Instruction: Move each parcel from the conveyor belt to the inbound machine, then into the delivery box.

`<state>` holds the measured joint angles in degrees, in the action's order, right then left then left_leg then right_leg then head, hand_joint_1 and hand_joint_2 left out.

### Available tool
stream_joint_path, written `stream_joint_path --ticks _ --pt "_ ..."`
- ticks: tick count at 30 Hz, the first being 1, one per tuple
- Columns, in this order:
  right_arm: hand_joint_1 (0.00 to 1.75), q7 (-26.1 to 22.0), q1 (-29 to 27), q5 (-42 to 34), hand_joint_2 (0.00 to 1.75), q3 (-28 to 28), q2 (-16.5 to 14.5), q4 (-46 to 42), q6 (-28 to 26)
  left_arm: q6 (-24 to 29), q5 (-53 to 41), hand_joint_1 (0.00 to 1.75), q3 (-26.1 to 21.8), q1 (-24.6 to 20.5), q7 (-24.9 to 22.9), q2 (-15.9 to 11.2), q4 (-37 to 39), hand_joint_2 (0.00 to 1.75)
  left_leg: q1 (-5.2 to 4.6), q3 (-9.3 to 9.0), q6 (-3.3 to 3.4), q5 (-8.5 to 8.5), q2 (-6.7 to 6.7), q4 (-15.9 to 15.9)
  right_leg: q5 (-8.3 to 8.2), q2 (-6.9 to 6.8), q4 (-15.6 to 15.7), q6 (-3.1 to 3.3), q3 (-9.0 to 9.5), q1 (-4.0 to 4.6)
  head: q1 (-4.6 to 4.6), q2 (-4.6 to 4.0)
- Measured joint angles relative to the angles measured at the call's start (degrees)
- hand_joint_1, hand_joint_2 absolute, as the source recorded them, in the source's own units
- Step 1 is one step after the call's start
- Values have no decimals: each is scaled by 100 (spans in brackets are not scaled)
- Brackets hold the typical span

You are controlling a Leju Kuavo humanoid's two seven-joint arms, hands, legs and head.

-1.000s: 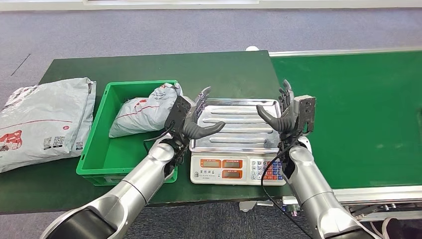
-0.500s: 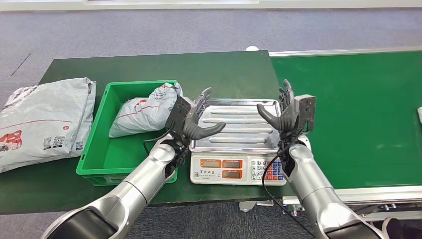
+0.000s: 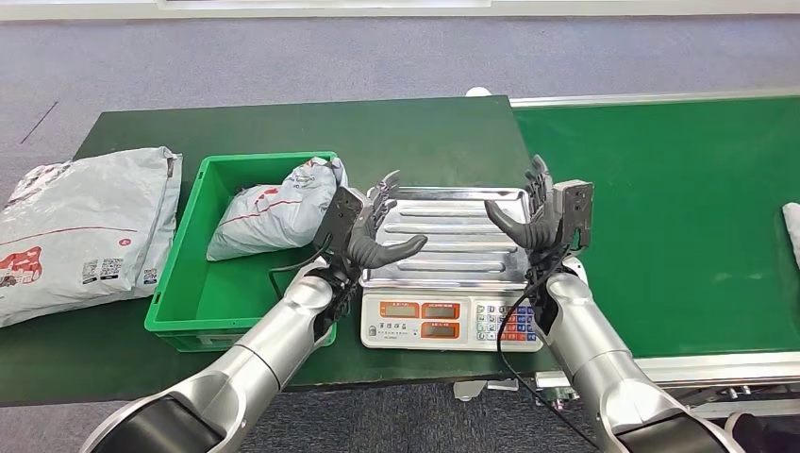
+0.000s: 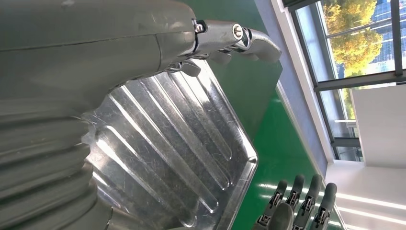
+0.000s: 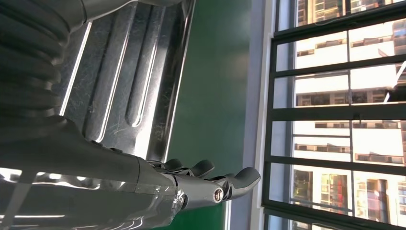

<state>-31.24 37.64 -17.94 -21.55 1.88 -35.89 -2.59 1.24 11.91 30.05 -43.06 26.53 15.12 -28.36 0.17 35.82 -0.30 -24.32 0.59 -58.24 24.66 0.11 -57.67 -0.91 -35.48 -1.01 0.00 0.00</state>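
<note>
Head view, hands: left hand and right hand raised over the left and right sides of the steel pan, fingers spread, nothing held; palms facing each other, probably a ready pose for a two-handed pick-up.
Head view, parcels: edge of a parcel at the far right on the conveyor belt, well apart from both hands, likely the next item; one grey parcel lying in the green delivery box; another bag flat on the table, left of the box.
Head view, scale: placed between box and belt, presumably to keep transfers short.
Left wrist view: ribbed pan close beneath the open left hand; right hand's fingertips beyond the pan edge.
Right wrist view: pan ribs and open right hand; windows beyond, absent from the head view.
</note>
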Motion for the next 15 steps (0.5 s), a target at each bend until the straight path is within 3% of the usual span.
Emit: stream_joint_path --ticks 15 --pt "0 -31 -4 -29 175 -48 7 252 66 -28 2 0 -38 16 28 1 128 175 0 0 0 0 0 0 0 0 0 0 0 0 0 0"
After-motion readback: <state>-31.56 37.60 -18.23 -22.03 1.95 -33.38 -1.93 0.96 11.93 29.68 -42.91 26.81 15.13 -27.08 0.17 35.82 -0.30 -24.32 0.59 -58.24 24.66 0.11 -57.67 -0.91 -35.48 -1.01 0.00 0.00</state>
